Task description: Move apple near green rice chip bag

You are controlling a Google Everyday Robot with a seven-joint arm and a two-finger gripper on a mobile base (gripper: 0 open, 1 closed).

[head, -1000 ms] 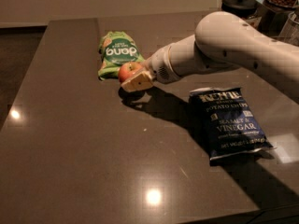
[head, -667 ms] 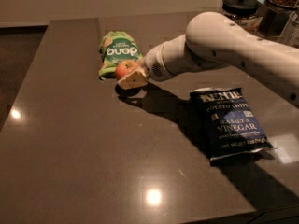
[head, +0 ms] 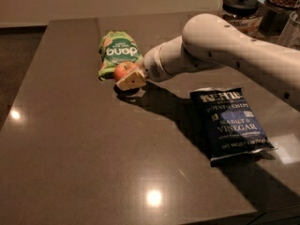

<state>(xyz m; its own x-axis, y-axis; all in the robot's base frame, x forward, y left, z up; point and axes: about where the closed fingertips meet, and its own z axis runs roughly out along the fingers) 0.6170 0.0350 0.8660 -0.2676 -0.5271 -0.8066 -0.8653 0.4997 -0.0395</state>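
The light green rice chip bag (head: 117, 53) lies on the dark table at the back left. The small red-orange apple (head: 123, 71) is right against the bag's near edge, just above the tabletop. My gripper (head: 129, 78) is at the end of the white arm that reaches in from the right, and it is opening around the apple. One tan finger (head: 132, 80) shows in front of the apple; the other is hidden behind it.
A dark blue chip bag (head: 230, 122) lies flat on the right side of the table (head: 84, 153). Dark-lidded jars (head: 241, 8) stand at the back right corner. The table's front edge runs along the bottom right.
The arm has carried the apple slightly left and back, closer to the green bag. The two bags have not moved.
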